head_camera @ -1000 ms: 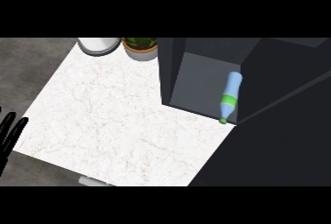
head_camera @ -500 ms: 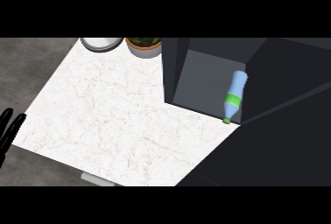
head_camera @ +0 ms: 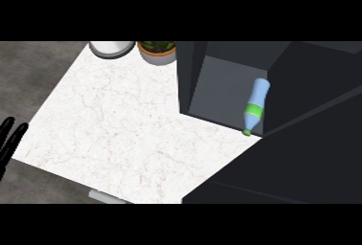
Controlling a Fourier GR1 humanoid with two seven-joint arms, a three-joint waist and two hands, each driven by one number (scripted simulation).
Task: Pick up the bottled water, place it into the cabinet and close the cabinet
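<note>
The bottled water (head_camera: pixel 256 102) is a pale blue bottle with a green label and cap. It lies on its side inside the dark cabinet (head_camera: pixel 189 72), against the right wall, its cap pointing toward the front edge. The cabinet's dark door (head_camera: pixel 304 162) covers the lower right of the head view and stands open. My left hand (head_camera: pixel 10 139) shows at the far left edge with its fingers straight and pointing up, well away from the bottle. No right hand is visible.
A white bowl (head_camera: pixel 111 48) and a potted plant (head_camera: pixel 157 50) stand at the back edge of the white marble counter (head_camera: pixel 127 129). Grey floor lies beyond the counter's left side.
The door's dark lower edge has spread a little further left over the counter. The bottle and left hand have barely moved.
</note>
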